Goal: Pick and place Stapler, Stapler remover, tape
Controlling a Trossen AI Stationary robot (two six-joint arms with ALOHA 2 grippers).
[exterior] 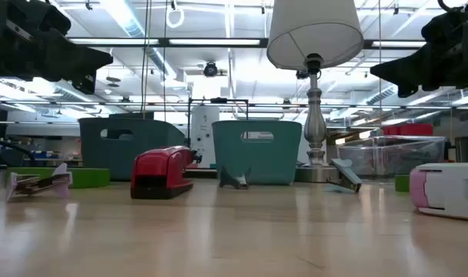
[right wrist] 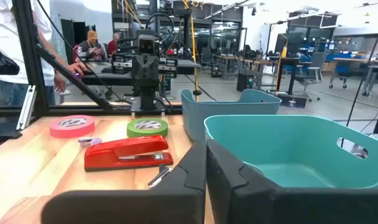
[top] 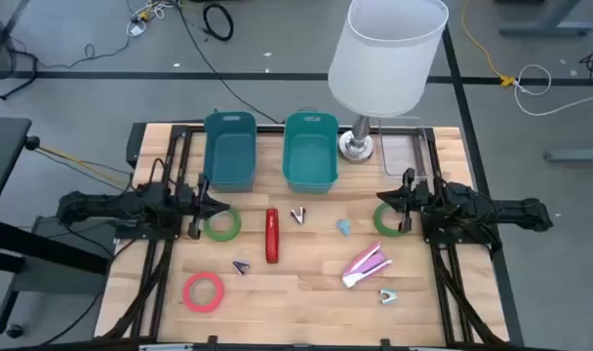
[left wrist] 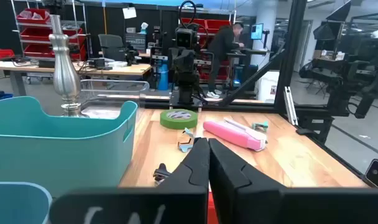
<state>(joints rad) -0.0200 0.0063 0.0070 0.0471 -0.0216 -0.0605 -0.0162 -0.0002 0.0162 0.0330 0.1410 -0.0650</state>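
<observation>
A red stapler (top: 271, 236) lies flat at the table's middle, and a pink-and-white stapler (top: 366, 265) lies nearer the front right. Two green tape rolls (top: 221, 224) (top: 389, 219) and a pink tape roll (top: 204, 292) lie flat on the wood. Small staple removers lie scattered: a dark one (top: 297, 214), a purple one (top: 241, 266) and two pale blue ones (top: 344, 226) (top: 387, 296). My left gripper (top: 223, 206) hovers shut above the left green roll. My right gripper (top: 378, 199) hovers shut above the right green roll. Both are raised off the table and hold nothing.
Two teal bins (top: 229, 149) (top: 309, 151) stand side by side at the table's far edge. To their right are a lamp with a white shade (top: 384, 58) and a clear container (top: 406, 151). People sit and stand in the room beyond the table.
</observation>
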